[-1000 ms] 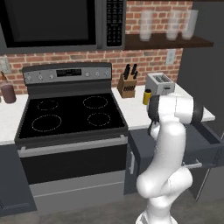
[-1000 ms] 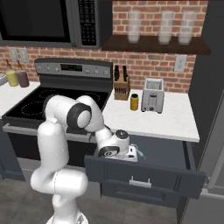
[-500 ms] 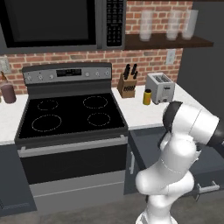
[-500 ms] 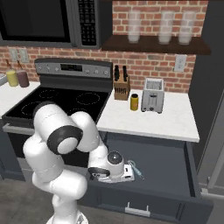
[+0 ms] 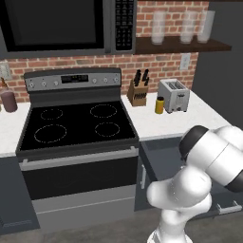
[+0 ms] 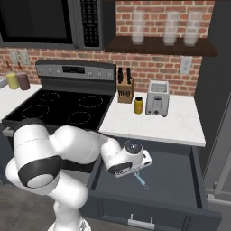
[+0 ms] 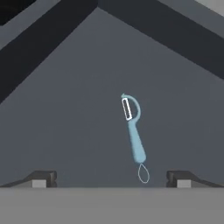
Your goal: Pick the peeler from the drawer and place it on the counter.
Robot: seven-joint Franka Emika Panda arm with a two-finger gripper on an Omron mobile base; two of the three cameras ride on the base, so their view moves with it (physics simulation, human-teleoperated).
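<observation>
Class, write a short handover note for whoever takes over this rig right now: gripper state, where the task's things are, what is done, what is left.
Gripper: open, empty, poised over the open drawer, fingertips apart on either side of the peeler's handle end.
Peeler: lying flat on the drawer floor, not yet touched.
Counter: holds a toaster and a yellow jar, with bare space in front.
Done: drawer open, gripper lined up.
Left: lower, grasp, lift, place on the counter.

My gripper [image 7: 111, 179] above the peeler [image 7: 133, 131] lying in the open drawer [image 6: 180, 167], below the counter [image 6: 153, 122], toaster [image 6: 157, 98] behind, stove [image 6: 63, 106] left.
</observation>
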